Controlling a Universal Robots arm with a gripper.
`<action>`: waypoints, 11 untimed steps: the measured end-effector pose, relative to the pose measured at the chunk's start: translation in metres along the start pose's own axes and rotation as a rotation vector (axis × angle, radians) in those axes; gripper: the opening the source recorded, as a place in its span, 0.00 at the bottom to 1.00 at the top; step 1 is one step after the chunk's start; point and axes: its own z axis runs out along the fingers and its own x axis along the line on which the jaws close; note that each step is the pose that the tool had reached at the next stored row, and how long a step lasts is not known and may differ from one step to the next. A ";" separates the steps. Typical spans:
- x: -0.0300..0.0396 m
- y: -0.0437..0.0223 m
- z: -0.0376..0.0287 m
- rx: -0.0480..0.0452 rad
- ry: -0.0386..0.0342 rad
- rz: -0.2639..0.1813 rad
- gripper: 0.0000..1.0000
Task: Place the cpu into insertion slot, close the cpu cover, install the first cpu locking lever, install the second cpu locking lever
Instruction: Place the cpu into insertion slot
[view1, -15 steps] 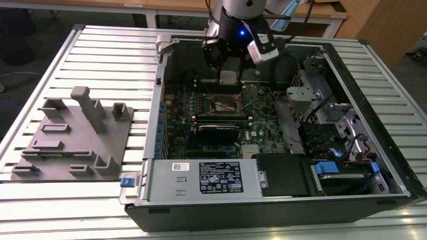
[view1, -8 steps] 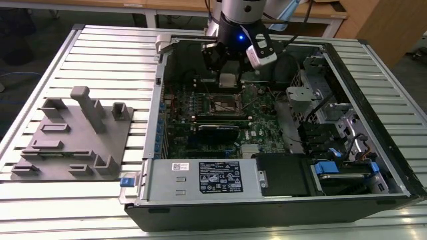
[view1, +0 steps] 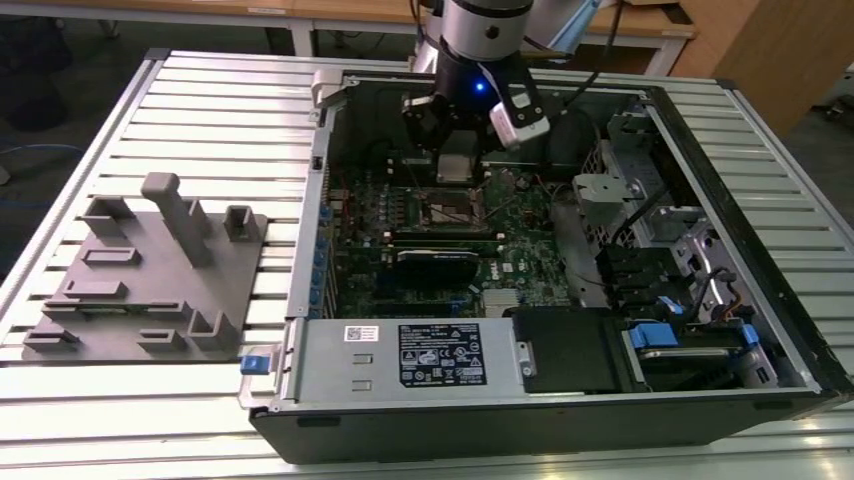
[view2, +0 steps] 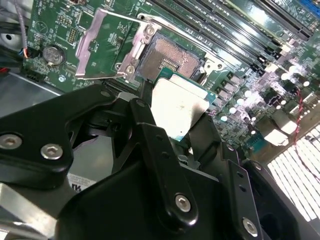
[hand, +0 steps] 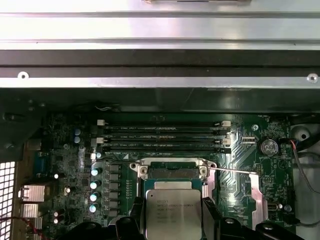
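My gripper (view1: 457, 170) hangs inside the open computer case, shut on the cpu (view1: 458, 163). In both wrist views the cpu (view2: 179, 102) (hand: 174, 212) is a pale silver square clamped between black fingers (view2: 145, 120), held a little above the board. The insertion slot (view1: 449, 212) lies just below and ahead of it, its dark contact field (view2: 172, 54) bare. The cpu cover (view2: 106, 42) is swung open, standing off one side of the slot (hand: 172, 172). A thin locking lever (hand: 232, 171) sticks out sideways beside the slot.
Long memory slots (hand: 165, 136) run past the socket on the green board (view1: 521, 250). Case walls (view1: 320, 200) surround the board, with drive bays (view1: 667, 250) at the exterior view's right. A grey fixture plate (view1: 147, 280) sits at the exterior view's left.
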 end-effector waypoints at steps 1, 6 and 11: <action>0.0000 -0.0002 0.0018 0.0000 0.0000 0.000 0.54; -0.0001 -0.0010 0.0107 -0.0001 0.0000 0.000 0.54; -0.0001 -0.0012 0.0127 0.0007 0.0000 0.000 0.54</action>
